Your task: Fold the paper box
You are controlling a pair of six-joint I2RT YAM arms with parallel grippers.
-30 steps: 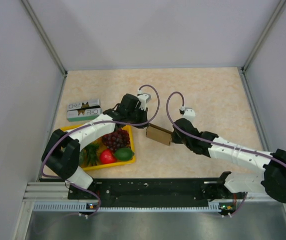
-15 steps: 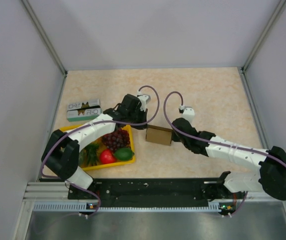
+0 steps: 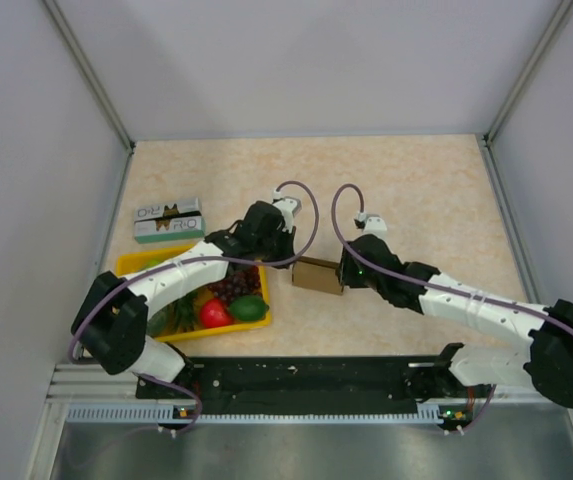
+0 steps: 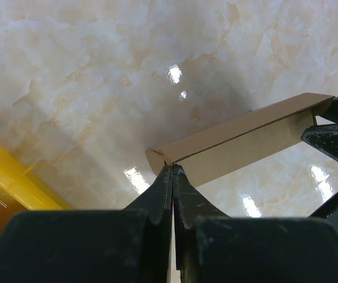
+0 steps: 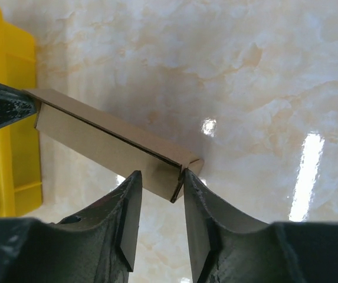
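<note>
The paper box (image 3: 316, 275) is a small, partly folded piece of brown cardboard, held above the table between the two arms. My left gripper (image 3: 288, 262) is shut on its left end, and the left wrist view shows the closed tips (image 4: 173, 168) pinching the corner of the box (image 4: 245, 138). My right gripper (image 3: 346, 272) is at the box's right end. In the right wrist view its jaws (image 5: 160, 177) stand apart around the end of the box (image 5: 110, 147). One finger touches the corner and the other is clear of it.
A yellow tray (image 3: 129, 262) with grapes (image 3: 231, 283), a tomato (image 3: 214, 313) and a lime (image 3: 249, 307) sits left of the box, under the left arm. A green-and-white carton (image 3: 168, 220) lies behind the tray. The tray's edge shows in both wrist views (image 4: 9, 177) (image 5: 15, 118).
My left gripper and the box have shifted slightly toward the near edge. The box has turned and now looks flatter from above. The left forearm now reaches further across the tray.
</note>
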